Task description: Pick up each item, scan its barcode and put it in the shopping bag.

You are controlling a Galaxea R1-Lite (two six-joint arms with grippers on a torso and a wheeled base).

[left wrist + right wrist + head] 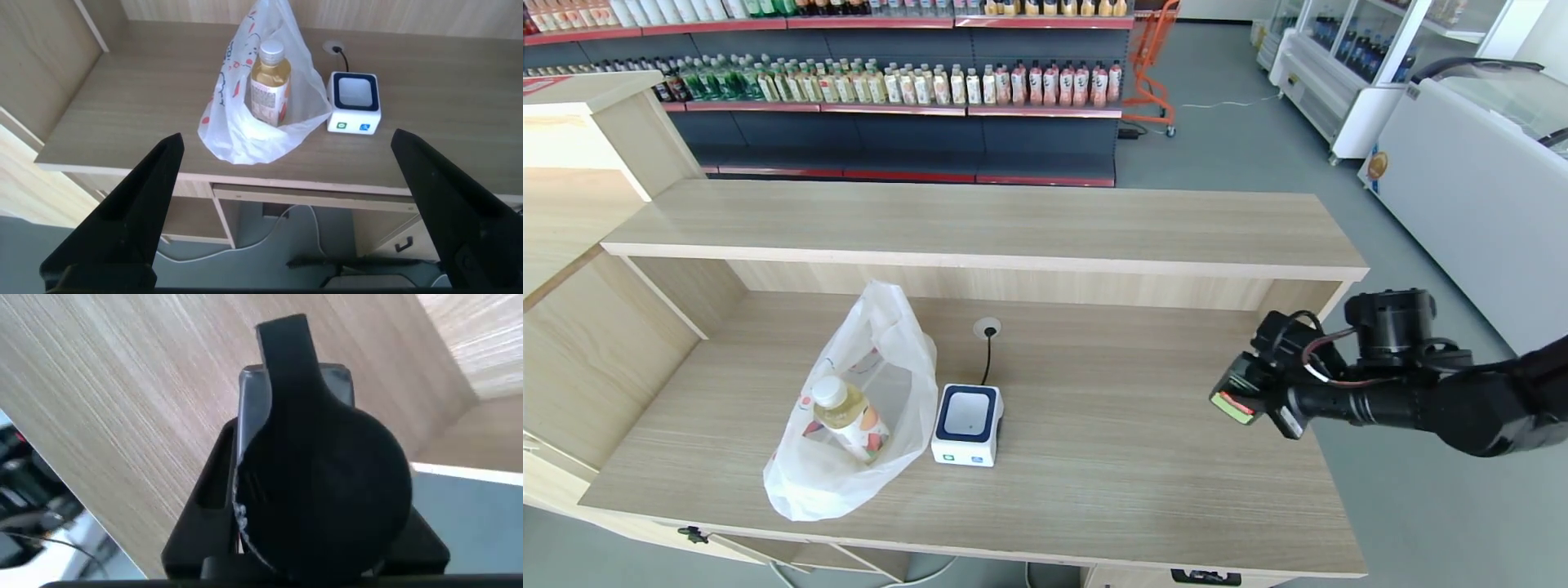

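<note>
Starting on my left: the left pincer (pixel 288 139) hangs in front of the counter (pixel 1135 457) and above its near edge. The shopping bag (pixel 800 482) sits ahead of and below it, roughly centred between the two fingers (pixel 147 204). The bottle (pixel 845 416) is already inside, leaning, cap up, and it seems to be what props the thin plastic open.

That's my worry. If this pincer drives forward and snags the loose film, I'd expect it to tip the bottle or drag the whole bag towards the near edge.

The scanner (pixel 966 425) is just beside the bag, on the side towards the right pincer. A shoved bag could nudge it or flop over its window.

Far right, the right pincer (pixel 1237 400) hangs over the right part of the counter top, well apart from the scanner. A careless dip could clip the counter top.

Now the grip. The left pincer is spread wide, holding nothing and touching nothing. The right pincer is partly closed, holding a dark device between its fingers.
</note>
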